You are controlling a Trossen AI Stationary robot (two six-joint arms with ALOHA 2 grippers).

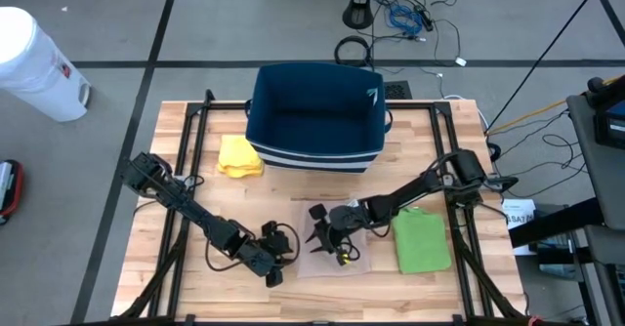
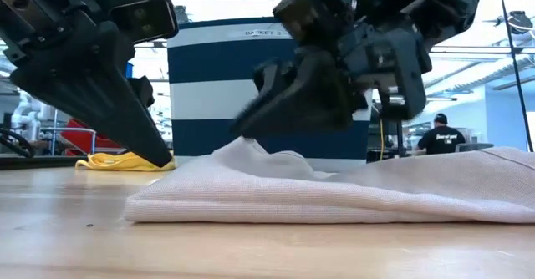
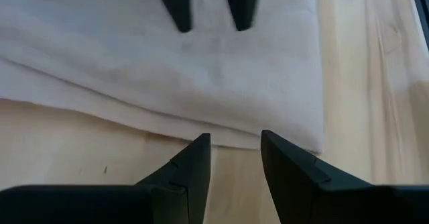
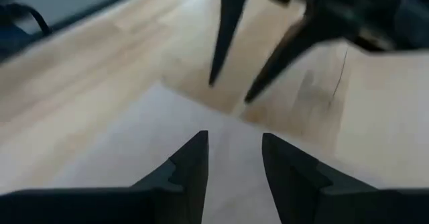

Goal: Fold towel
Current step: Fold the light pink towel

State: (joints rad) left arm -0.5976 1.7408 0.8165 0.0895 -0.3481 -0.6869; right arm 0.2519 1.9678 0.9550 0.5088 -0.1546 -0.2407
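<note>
Your towel point(image 1: 327, 253), a pale, nearly white cloth, lies folded flat on the wooden table point(image 1: 186, 150), on the near side of the blue bin point(image 1: 314, 118) and well apart from it. Seen level from the table top, the towel shows as a low stack of layers with a small raised ridge in its upper surface. Your left gripper point(image 1: 276, 267) sits at the towel's left edge, on the side away from the bin; its own camera shows the two dark fingers point(image 3: 191, 167) parted with a clear gap and bare wood between them, just short of the towel's hem, holding nothing. Your right gripper point(image 1: 320, 230) hangs over the towel on the side nearer the bin; its fingers point(image 4: 191, 163) also stand apart with only cloth visible between them, and nothing is pinched. Whether the right fingertips actually touch the cloth, you cannot tell from these views. Each wrist camera sees the other arm's fingers across the towel. A green cloth point(image 1: 422, 240) lies flat to the right of the towel, and a crumpled yellow cloth point(image 1: 239, 157) rests just beside the bin's left front corner.
</note>
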